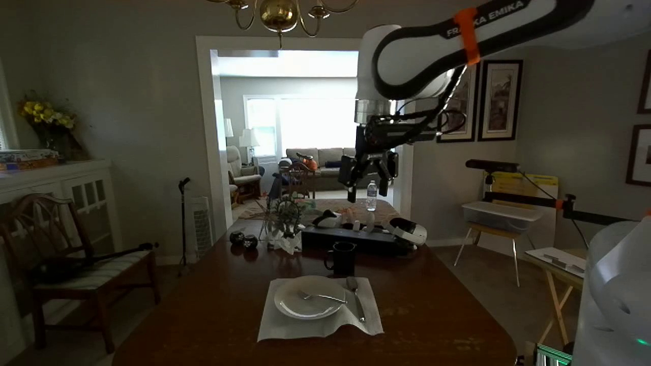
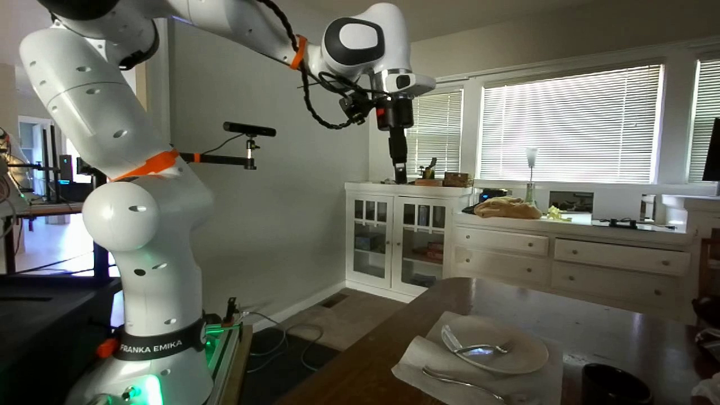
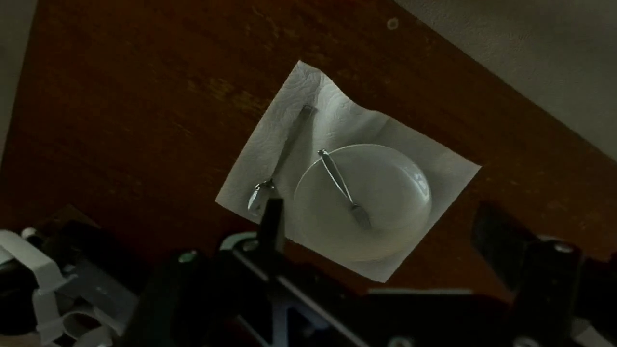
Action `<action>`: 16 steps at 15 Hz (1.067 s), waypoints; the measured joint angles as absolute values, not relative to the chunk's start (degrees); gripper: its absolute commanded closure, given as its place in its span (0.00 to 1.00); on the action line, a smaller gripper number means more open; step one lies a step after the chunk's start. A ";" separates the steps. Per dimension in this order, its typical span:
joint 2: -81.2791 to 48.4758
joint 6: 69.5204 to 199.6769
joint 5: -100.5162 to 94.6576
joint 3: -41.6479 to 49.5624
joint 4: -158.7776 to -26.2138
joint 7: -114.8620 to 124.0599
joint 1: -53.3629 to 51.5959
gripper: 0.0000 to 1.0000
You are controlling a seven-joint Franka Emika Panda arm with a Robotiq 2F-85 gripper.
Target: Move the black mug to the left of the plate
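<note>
The black mug point(image 1: 344, 259) stands upright on the table just behind the placemat in an exterior view. Its rim and upper part also show at the bottom edge of an exterior view point(image 2: 613, 385). The white plate point(image 1: 297, 306) lies on a light placemat point(image 1: 274, 328) with a fork on it and a spoon beside it. The plate also shows in the wrist view point(image 3: 390, 178). My gripper point(image 1: 367, 190) is open and empty, high above the table. Its fingers spread apart over the plate in the wrist view point(image 3: 380, 217). The mug does not show clearly there; the gripper's dark body covers that area.
Behind the mug stand a long flat black box point(image 1: 351, 243), a white headset point(image 1: 411, 231), a water bottle point(image 1: 372, 195) and a plant point(image 1: 287, 216). Two small dark round objects point(image 1: 243, 240) sit at the left. A brass chandelier point(image 1: 278, 14) hangs above.
</note>
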State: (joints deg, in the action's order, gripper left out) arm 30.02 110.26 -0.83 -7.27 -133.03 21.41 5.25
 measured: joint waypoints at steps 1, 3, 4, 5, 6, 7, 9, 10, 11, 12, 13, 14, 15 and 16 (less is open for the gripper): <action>27.48 110.26 -1.02 -7.34 -131.09 24.10 5.92 0.00; 22.77 110.18 -1.52 -7.50 -127.15 29.95 6.83 0.00; 20.55 110.15 -1.90 -7.58 -125.15 33.11 7.11 0.00; 18.46 110.10 -2.37 -7.61 -123.26 36.25 7.29 0.00; 16.27 109.92 -2.90 -7.60 -121.26 39.54 7.42 0.00; 14.31 109.63 -3.39 -7.50 -119.38 42.51 7.46 0.00; 10.49 108.41 -4.33 -7.13 -115.29 48.53 7.46 0.00; 8.75 107.81 -4.84 -6.90 -113.30 51.56 7.43 0.00; 7.10 106.95 -5.23 -6.62 -111.35 54.46 7.37 0.00; 5.56 105.85 -5.60 -6.24 -109.49 57.28 7.23 0.00; 4.10 104.75 -5.92 -5.75 -107.75 60.03 7.01 0.00; 2.74 103.54 -6.08 -5.19 -106.09 62.64 6.80 0.00; 1.51 102.53 -6.16 -4.62 -104.62 65.08 6.63 0.00; 0.24 101.45 -6.18 -3.93 -103.10 67.58 6.47 0.00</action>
State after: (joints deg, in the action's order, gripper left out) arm 0.24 101.45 -6.18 -3.93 -103.10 67.58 6.47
